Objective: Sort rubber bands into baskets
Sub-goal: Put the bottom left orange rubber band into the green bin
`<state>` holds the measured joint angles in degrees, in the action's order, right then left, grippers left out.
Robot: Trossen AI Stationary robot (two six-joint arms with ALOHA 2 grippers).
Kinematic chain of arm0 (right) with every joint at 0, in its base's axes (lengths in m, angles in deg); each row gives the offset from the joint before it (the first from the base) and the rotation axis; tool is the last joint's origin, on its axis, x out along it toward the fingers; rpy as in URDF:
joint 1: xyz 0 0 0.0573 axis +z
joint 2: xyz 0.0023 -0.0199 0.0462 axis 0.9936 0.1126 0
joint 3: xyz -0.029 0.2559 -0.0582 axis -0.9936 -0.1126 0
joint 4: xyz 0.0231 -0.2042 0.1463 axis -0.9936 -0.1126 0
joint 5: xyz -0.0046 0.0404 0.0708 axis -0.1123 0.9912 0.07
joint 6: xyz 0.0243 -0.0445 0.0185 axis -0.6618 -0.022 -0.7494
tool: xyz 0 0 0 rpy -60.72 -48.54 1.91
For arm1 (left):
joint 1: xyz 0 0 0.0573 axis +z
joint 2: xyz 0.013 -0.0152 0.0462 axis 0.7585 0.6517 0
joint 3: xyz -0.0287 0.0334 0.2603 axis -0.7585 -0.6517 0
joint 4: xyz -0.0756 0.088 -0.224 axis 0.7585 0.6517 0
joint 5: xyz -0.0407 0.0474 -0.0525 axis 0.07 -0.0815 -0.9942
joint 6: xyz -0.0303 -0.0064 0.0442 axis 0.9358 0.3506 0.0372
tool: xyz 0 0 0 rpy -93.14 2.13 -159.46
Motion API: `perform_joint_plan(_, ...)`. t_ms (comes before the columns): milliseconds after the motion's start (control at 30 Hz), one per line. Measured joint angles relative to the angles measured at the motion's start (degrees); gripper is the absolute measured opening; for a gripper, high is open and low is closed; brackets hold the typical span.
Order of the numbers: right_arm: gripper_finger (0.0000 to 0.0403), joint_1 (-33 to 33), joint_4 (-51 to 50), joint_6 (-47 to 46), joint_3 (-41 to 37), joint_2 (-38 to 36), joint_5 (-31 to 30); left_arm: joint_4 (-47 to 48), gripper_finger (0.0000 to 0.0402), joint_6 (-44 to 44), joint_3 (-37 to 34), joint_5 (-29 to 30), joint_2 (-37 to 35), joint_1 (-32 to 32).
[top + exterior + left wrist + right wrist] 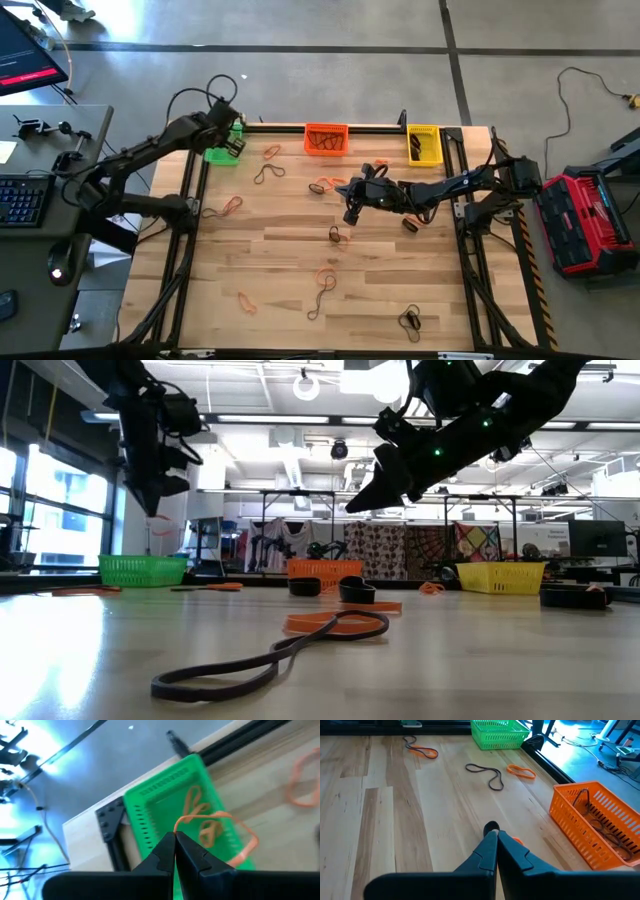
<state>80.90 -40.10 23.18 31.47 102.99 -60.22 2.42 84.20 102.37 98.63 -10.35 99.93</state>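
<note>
Three baskets: green (224,152), orange (326,138), yellow (424,144). About twelve loose bands (268,174) on the table (270,270). Left gripper (174,836) pinches an orange band (220,820) over green; right gripper (497,834) pressed together, empty.

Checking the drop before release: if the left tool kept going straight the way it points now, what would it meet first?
Most likely the green basket: the left tool, shut on an orange rubber band, points down over it. Other orange bands already lie inside. Height above the basket is unclear.
</note>
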Motion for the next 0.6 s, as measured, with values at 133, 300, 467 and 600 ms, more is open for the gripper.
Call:
perform_joint_plan(133,0.0000,0.0,0.0,0.0,0.0,0.0,0.0,1.9,0.0000,-0.4,0.6,0.8,2.1,-0.6)
perform_joint_plan(300,0.0000,0.0,0.2,0.0,0.0,0.0,0.0,3.0,0.0000,-1.3,2.6,1.3,7.5,0.2)
perform_joint_plan(467,0.0000,0.0,0.3,-0.1,0.0,0.0,0.0,7.4,0.0000,-4.7,8.4,1.3,16.3,3.7)
perform_joint_plan(600,0.0000,0.0,0.3,-0.1,0.0,0.0,0.0,14.2,0.0000,-4.9,14.6,1.8,23.4,5.7)
